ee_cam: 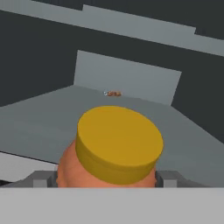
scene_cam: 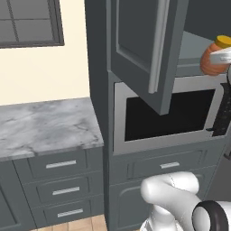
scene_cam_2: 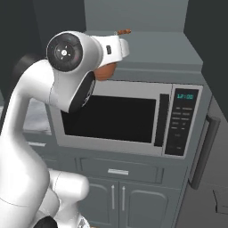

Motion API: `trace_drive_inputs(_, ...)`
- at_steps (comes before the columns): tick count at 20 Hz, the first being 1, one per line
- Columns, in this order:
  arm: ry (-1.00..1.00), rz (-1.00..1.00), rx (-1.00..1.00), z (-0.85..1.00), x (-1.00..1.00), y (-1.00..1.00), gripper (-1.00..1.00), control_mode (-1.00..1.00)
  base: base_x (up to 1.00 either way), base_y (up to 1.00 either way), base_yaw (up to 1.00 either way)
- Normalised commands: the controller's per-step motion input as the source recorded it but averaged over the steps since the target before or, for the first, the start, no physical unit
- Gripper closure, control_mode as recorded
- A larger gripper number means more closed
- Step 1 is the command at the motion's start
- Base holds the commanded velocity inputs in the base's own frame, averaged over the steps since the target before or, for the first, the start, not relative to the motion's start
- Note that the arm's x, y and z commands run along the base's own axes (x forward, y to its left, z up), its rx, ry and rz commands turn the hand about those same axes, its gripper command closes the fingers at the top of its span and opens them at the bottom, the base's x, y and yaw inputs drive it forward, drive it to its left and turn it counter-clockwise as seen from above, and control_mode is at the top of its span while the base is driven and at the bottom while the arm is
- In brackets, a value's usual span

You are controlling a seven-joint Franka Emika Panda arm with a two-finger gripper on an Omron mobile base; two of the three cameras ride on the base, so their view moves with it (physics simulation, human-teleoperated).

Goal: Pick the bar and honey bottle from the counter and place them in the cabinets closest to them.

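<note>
The orange-brown honey bottle [ee_cam: 118, 140] with its yellow cap sits between my gripper's [ee_cam: 106, 178] fingers, which press on both sides of its body. In the left base view the honey bottle [scene_cam: 211, 62] hangs at the front edge of the open cabinet's shelf, above the microwave, with my gripper [scene_cam: 223, 57] across it. From the right, my arm covers most of the honey bottle [scene_cam_2: 106, 71]. The small bar [ee_cam: 113, 93] lies far back on the grey cabinet shelf [ee_cam: 39, 122]; it is the bar [scene_cam_2: 123, 31] past my hand. The marbled counter [scene_cam: 45, 122] lies to the left.
The cabinet door [scene_cam: 144, 45] stands swung open to the left of the bottle. A steel microwave [scene_cam: 169, 115] [scene_cam_2: 124, 118] sits right under the shelf. Grey drawers [scene_cam: 61, 164] run below the counter, and a dark upright handle [scene_cam_2: 205, 151] stands at the far right.
</note>
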Motion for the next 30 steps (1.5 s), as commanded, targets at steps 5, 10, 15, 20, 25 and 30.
trace_drive_inputs(5,-0.10,0.00,0.01,0.23,0.19,-0.01,1.00,-1.00,0.00,0.00,0.00)
trace_drive_inputs(10,-0.03,0.00,0.00,0.02,0.01,0.00,1.00,-1.00,0.00,0.00,0.00)
trace_drive_inputs(15,-0.05,0.00,0.01,0.02,0.19,-0.01,1.00,-1.00,0.00,0.00,0.00)
trace_drive_inputs(20,-0.06,-0.01,0.02,0.24,0.20,-0.01,1.00,-1.00,0.00,0.00,0.00)
trace_drive_inputs(25,0.04,0.00,0.00,0.14,0.51,0.00,1.00,-1.00,0.00,0.00,0.00)
trace_drive_inputs(30,0.10,0.00,0.00,0.07,0.51,0.00,1.00,-1.00,0.00,0.00,0.00)
